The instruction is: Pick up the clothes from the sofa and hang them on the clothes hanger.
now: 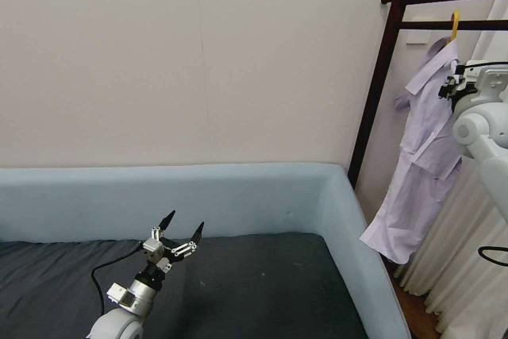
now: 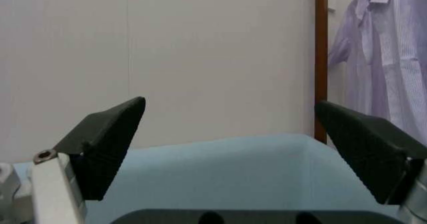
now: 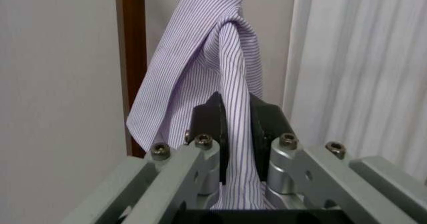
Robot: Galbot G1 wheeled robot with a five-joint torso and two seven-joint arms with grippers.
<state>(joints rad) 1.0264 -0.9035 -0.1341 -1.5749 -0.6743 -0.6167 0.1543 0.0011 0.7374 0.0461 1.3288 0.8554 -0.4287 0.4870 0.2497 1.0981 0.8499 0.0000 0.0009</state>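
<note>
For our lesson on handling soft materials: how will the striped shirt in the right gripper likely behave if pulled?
Probably floppy: the striped shirt drapes in folds from the yellow hanger. Likely light: thin fabric bunches between the fingers of the right gripper. A pull may swing it or slide it off. The left gripper hovers open above the sofa.

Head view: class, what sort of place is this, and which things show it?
Probably a room in a home: a pale blue sofa with a dark seat cushion, a dark wooden clothes rack carrying a striped shirt, and white curtains.
</note>
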